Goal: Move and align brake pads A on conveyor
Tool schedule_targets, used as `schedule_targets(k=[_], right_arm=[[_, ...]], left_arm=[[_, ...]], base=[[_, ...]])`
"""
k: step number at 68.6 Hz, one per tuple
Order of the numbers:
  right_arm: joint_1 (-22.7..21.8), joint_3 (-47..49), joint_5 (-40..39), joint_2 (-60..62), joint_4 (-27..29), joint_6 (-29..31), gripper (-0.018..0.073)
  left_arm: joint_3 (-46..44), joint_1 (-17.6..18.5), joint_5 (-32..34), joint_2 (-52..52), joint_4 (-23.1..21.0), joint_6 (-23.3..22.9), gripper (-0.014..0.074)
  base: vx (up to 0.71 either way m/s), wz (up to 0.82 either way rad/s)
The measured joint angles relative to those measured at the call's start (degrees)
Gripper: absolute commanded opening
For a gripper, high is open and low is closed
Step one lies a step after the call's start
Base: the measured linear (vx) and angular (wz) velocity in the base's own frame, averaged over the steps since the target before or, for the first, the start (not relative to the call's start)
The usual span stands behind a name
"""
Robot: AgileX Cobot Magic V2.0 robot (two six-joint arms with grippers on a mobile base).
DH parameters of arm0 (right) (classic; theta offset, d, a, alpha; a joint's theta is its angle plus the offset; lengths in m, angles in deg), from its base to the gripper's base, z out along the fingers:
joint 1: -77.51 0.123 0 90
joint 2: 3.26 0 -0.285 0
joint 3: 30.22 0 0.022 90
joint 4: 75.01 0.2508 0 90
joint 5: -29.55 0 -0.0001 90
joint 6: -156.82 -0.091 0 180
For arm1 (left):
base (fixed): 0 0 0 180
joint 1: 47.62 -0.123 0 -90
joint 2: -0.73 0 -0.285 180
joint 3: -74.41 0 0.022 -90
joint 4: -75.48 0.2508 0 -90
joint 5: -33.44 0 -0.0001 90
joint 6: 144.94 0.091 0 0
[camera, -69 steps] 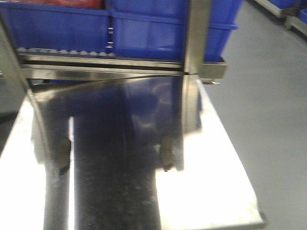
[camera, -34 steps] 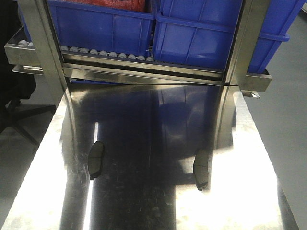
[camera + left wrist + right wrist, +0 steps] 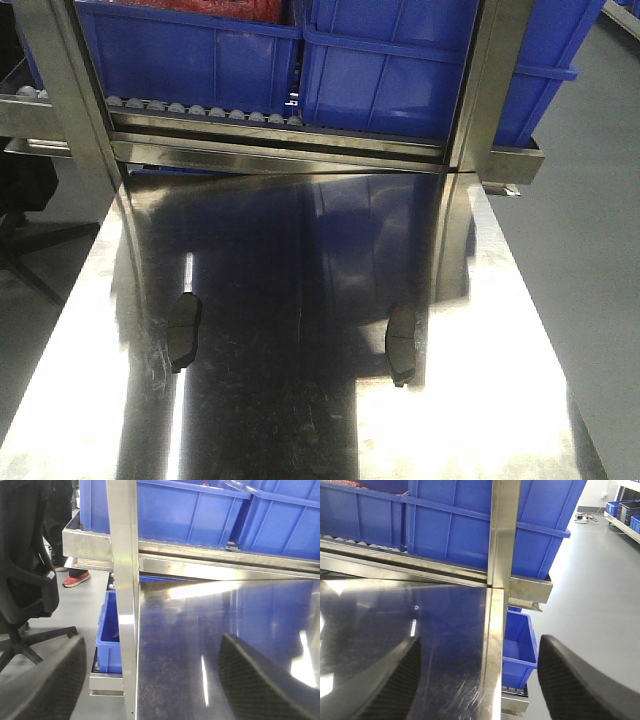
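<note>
The left gripper [image 3: 150, 680] hangs raised at the tabletop's [image 3: 480, 400] left edge and the right gripper [image 3: 487, 680] at its right edge, both aimed at the bins [image 3: 190, 60]. Both have jaws wide apart, empty. The left pad [image 3: 183, 330] and right pad [image 3: 401, 343] lie flat on the tabletop; their position relative to the jaws cannot be told.

Left gripper [image 3: 151, 645]: black woven-textured fingers [image 3: 50, 685] spread wide apart.
Right gripper [image 3: 480, 647]: fingers [image 3: 572, 680] likewise spread wide apart.
</note>
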Motion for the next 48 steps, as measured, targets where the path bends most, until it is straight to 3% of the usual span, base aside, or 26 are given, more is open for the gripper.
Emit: schedule_targets(k=[48], right_arm=[[0.0, 0.0, 0.0, 0.0, 0.0, 0.0, 0.049]], left_arm=[[0.0, 0.0, 0.0, 0.0, 0.0, 0.0, 0.0535]], base=[[0.0, 0.0]])
